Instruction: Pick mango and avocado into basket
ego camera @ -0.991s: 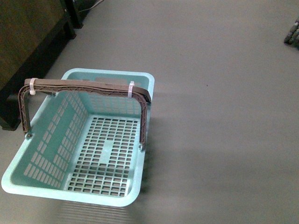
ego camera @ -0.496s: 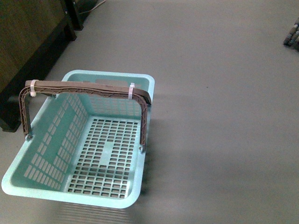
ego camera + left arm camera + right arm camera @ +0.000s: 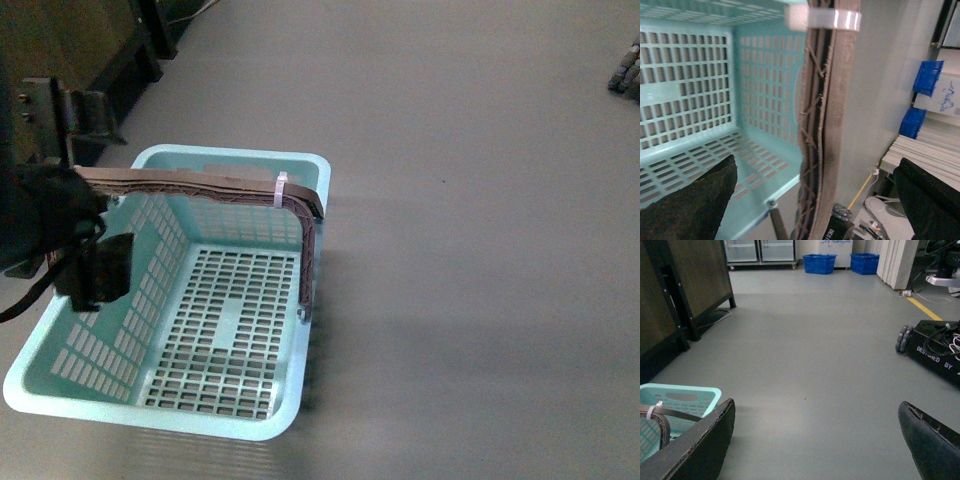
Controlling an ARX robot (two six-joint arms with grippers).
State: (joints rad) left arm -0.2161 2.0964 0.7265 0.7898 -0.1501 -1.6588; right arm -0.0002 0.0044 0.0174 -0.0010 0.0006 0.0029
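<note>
Front looks down; all views share the basket (image 3: 235,156).

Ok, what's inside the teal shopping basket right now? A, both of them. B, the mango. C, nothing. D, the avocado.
C: the basket shows only its bare slotted floor in the front view and the left wrist view, with nothing lying in it.
</note>
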